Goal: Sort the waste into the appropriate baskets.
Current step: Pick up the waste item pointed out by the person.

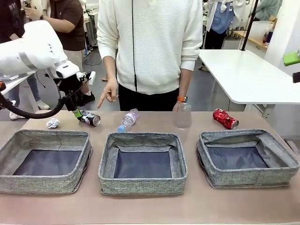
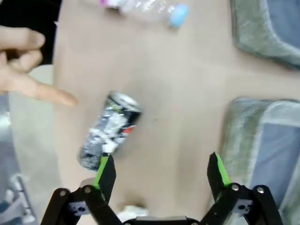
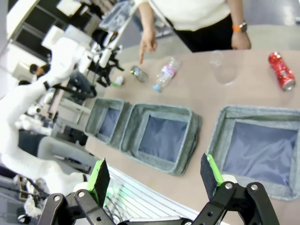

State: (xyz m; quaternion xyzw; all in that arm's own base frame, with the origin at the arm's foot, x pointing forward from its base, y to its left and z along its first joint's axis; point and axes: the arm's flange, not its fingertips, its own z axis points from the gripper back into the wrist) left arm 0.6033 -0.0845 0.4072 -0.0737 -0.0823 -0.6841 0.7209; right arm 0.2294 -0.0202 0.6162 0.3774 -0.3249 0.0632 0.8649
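Hand beside crushed silver can; bottle beyond; blurred scrap, maybe paper.

I see a shiny, crumpled metal silver can. The bottle is clear plastic. The bins look like rough woven cloth.

Brown surface: matte and plain. Person stood at the middle of the surface's far edge, wearing a white knit sweater, dark trousers and an orange watch strap. White table stood beyond the surface's far right corner, apart from it. Black pole rose behind that table. Grey floor showed past the surface's far edge. Second person, in a brown top, stood well beyond the surface's far left corner. Third person, in blue-and-white clothing, stood farther off beyond its far right side.
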